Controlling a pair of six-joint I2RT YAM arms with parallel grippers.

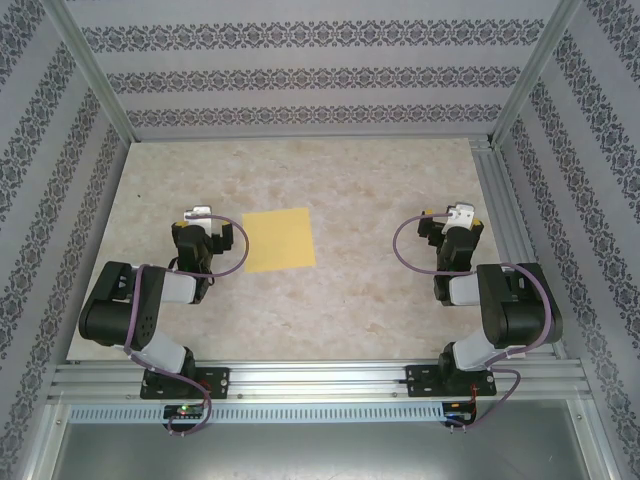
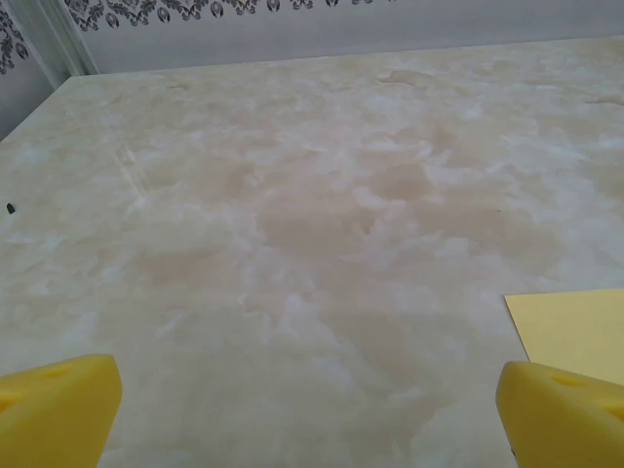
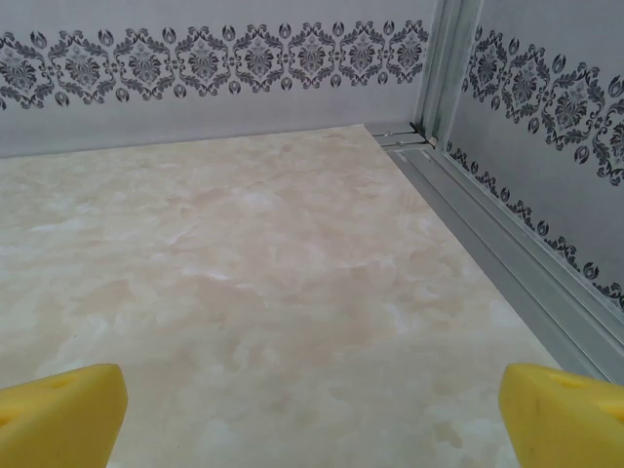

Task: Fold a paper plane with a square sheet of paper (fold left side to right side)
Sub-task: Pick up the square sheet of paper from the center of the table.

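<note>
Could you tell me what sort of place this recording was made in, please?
Probably a robot test cell, not a home: a marble-look table boxed in by patterned walls on aluminium frame posts, with one paper sheet.

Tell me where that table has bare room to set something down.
The far half of the table, up to the back wall, is bare, as is the stretch between the square sheet of paper and the right gripper. Tight: between the left gripper and the sheet.

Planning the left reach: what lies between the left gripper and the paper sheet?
Top view: only bare tabletop and the arm's own purple cable loop between left gripper and square sheet of paper.
</note>
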